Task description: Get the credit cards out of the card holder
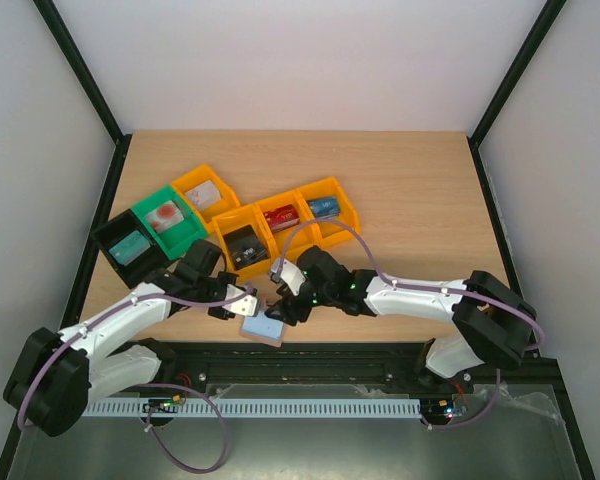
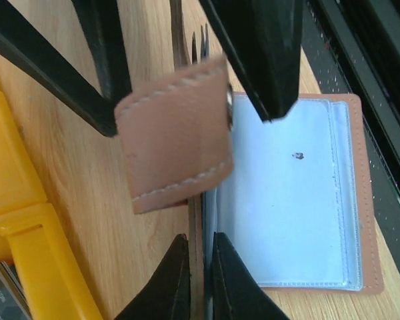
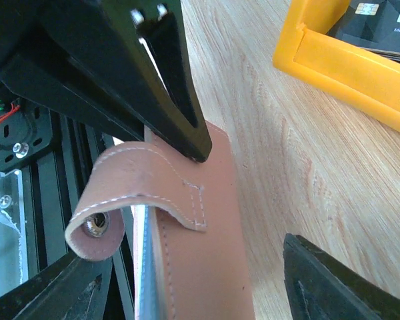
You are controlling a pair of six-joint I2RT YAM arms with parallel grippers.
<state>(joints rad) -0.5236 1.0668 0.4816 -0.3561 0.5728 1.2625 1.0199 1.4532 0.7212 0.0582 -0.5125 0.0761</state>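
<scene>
The card holder (image 1: 263,328) lies at the table's near edge, tan outside, its light blue lining (image 2: 287,193) facing up. One cover stands on edge, and my left gripper (image 2: 200,273) is shut on that cover's rim (image 2: 199,220). The strap with its snap (image 2: 177,133) curls over the top. My right gripper (image 3: 200,293) is open, its fingers (image 3: 340,287) standing either side of the raised tan cover (image 3: 200,253) without touching it. In the top view, both grippers, the left (image 1: 242,303) and the right (image 1: 280,300), meet just above the holder. A dark credit card (image 3: 380,20) lies in an orange bin.
A row of bins runs behind the grippers: black (image 1: 130,245), green (image 1: 167,220) and several orange ones (image 1: 280,215), each with a card inside. An orange bin wall (image 2: 27,267) is close behind the holder. The black frame rail (image 1: 380,355) borders the table's near edge.
</scene>
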